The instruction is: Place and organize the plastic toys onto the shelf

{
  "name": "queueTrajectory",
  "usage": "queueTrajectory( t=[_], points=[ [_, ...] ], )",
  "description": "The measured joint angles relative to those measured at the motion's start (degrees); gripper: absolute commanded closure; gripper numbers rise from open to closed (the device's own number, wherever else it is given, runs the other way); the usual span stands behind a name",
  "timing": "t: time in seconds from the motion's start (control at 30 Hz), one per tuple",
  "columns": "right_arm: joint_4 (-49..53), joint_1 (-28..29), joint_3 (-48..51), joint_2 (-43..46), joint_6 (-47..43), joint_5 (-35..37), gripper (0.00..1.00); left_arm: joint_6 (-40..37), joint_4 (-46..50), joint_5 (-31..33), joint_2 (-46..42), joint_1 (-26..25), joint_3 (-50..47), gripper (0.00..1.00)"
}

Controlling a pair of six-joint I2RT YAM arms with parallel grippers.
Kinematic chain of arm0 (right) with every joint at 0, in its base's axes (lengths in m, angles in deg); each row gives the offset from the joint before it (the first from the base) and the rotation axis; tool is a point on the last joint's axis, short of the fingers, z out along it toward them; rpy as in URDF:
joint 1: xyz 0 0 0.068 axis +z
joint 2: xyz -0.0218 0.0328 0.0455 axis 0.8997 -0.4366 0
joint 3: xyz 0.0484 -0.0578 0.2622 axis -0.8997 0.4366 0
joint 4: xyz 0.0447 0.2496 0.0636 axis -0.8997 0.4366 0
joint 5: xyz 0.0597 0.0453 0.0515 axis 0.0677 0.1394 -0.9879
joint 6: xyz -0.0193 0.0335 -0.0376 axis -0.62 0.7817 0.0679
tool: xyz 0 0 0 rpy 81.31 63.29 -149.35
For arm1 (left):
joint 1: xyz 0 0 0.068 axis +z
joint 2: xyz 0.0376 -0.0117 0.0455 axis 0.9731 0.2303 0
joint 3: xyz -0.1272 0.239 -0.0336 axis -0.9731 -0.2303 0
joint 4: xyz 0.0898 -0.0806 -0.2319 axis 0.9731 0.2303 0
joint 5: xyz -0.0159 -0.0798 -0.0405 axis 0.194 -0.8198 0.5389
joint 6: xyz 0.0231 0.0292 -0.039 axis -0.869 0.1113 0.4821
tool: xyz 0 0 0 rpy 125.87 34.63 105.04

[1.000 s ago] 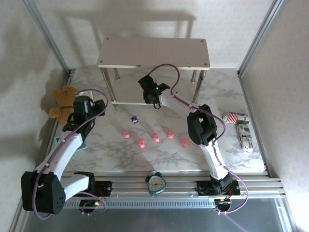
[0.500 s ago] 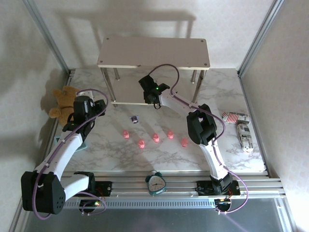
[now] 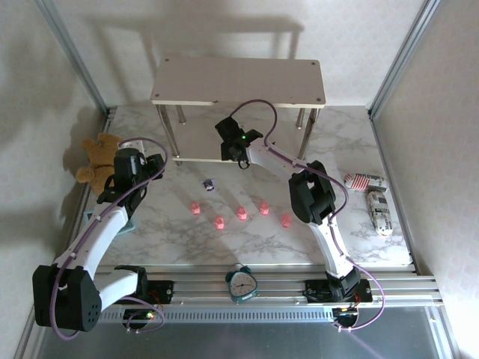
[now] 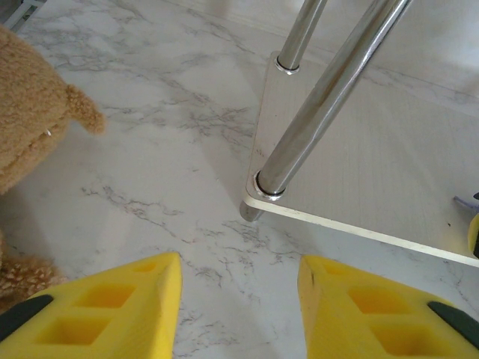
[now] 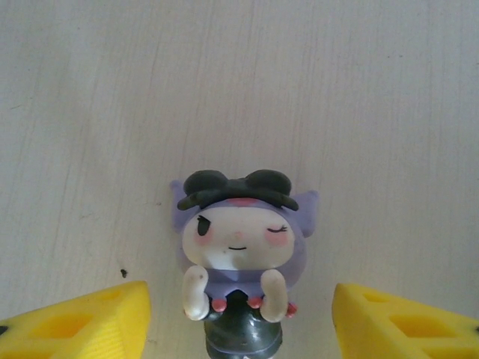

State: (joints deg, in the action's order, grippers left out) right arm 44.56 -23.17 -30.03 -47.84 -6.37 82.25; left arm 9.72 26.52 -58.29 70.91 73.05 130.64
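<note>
On the lower board of the shelf [image 3: 238,81], a purple-and-white figurine [image 5: 238,247] is being flanked, untouched, by the wide-spread fingers of the right gripper [image 5: 239,318]. The left gripper [image 4: 239,299] is being held partly open just off the shelf's front-left corner.

The left arm [image 3: 96,233] and right arm [image 3: 330,241] are built alike: slim white links between bulky black joint housings, each rising from a black base [image 3: 63,295] at the near edge. A purple cable [image 3: 258,103] loops loosely along each arm. A small green light [image 3: 244,137] glows on the right arm's black wrist. The left gripper [image 4: 239,303] has thick yellow fingers [image 4: 112,307], moulded with square hollow pockets and dark strips at their outer edges. The right gripper [image 5: 241,303] is the same yellow.
</note>
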Motion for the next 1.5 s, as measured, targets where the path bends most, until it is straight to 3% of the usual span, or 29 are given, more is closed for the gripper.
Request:
queueTrajectory(
  t=[0.27, 0.7, 0.97, 1.03, 1.17, 1.3, 1.37, 1.5],
  points=[
    [-2.4, 0.0, 7.0, 4.3, 0.0, -1.8, 0.29, 0.1, 0.5, 0.0, -1.1, -0.7, 0.0, 0.53],
    [-3.5, 0.1, 17.2, 16.7, -0.5, -5.0, 0.25, 2.9, 3.0, 1.0, -4.6, -8.9, 0.2, 0.49],
    [-2.0, 0.7, 26.4, 28.9, -1.4, -9.5, 0.23, 5.8, 2.7, -1.4, -4.6, -12.8, -3.4, 0.48],
    [-1.4, 0.7, 28.6, 32.5, -1.4, -10.4, 0.21, 6.9, 2.2, -1.8, -3.9, -13.4, -4.2, 0.40],
    [0.1, 0.7, 31.9, 37.9, -1.5, -11.0, 0.17, 9.7, 0.8, -2.4, -1.0, -16.6, -5.0, 0.43],
    [1.1, 0.7, 33.7, 40.6, -1.7, -11.7, 0.14, 11.7, -1.1, -2.3, 2.4, -20.4, -5.0, 0.41],
    [1.3, 0.5, 34.1, 41.3, -1.9, -12.1, 0.12, 12.4, -1.6, -2.1, 4.0, -21.8, -5.0, 0.35],
    [1.5, -0.2, 34.4, 43.0, -2.2, -12.5, 0.10, 14.8, -2.2, -1.7, 8.0, -23.9, -4.9, 0.36]
  ],
)
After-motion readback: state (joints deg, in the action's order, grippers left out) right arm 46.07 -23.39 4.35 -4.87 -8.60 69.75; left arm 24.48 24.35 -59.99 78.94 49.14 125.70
